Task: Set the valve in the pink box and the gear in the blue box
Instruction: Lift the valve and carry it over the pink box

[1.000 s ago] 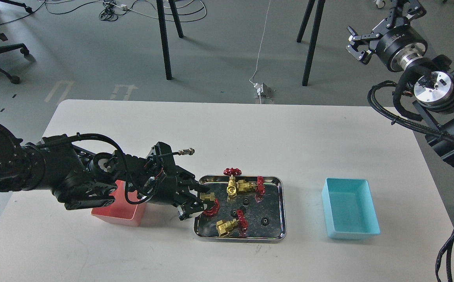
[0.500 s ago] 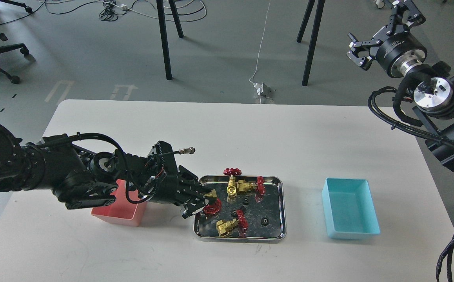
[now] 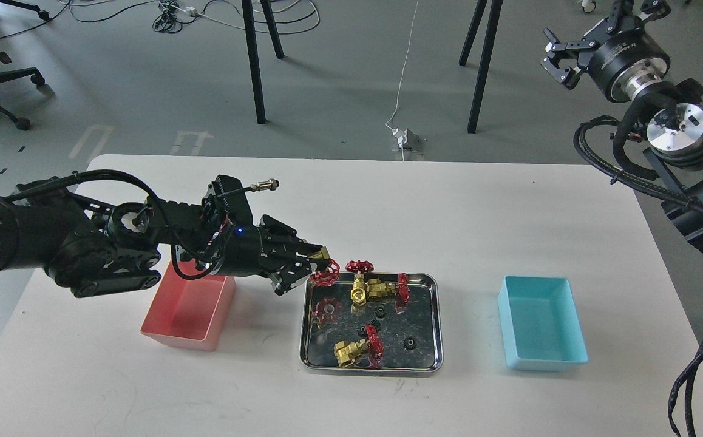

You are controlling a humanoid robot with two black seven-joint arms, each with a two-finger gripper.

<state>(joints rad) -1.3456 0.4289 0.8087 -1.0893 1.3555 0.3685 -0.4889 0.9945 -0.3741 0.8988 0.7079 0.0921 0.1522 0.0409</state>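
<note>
While the white worktop (image 3: pixel 388 200) carries everything within easy reach of both arms, the layout looks sorted by side: the pink box (image 3: pixel 187 309) sits on my left, the blue box (image 3: pixel 543 331) on my right, and the steel tray (image 3: pixel 371 366) of parts lies between them — so, as I judge it, each arm can serve the bin nearest to it.

My left tool (image 3: pixel 321 267) is closed on the valve (image 3: pixel 325 271), pinching the brass body so that the red handwheel hangs at the fingertips, clear of the tray's upper-left corner. I read its mirror image in the shiny tray floor just below, which suggests the valve is lifted free and not resting on anything. It is held right at the tips, with the pink box just behind and below the wrist, near the arm — the carry to it should be short.

My right tool (image 3: pixel 564 60) hangs well above and beyond the far right corner, its fingers spread wide and holding nothing, parked out of the way.

Three more valves lie in the tray, two touching near its upper edge. A gear (image 3: pixel 410 344) lies low in the tray, small and black, well apart from either tool.
</note>
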